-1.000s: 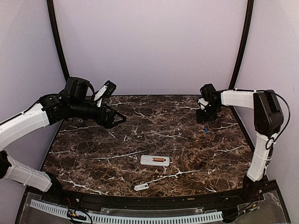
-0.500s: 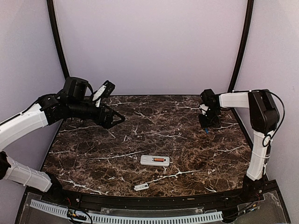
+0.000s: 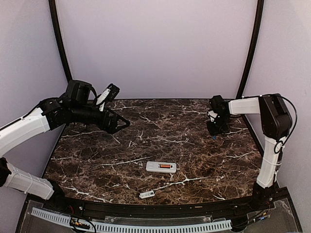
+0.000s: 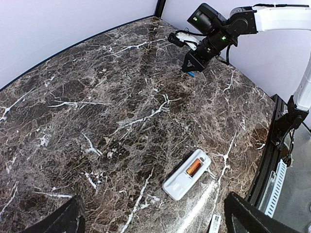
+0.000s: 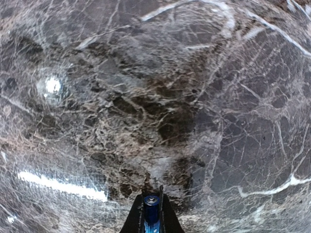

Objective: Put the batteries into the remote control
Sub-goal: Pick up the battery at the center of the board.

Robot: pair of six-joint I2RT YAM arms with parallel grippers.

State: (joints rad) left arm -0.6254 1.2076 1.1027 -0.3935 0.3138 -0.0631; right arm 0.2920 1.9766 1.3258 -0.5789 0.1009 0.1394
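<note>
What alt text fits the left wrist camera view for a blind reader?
A slim white rectangular remote control lies on a dark brown marble table, an orange-red cylindrical battery seated in its open compartment. At the far side, the right arm's black fingers pinch a small blue cylindrical battery.

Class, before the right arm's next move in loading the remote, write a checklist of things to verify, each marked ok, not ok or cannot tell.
1. Right pincer closed around blue battery: ok.
2. Blue battery lifted off table: cannot tell.
3. Orange battery seated in remote: ok.
4. Battery cover off, lying apart from remote: ok.
5. Left pincer open, away from remote: ok.
6. Second slot free: cannot tell.
</note>
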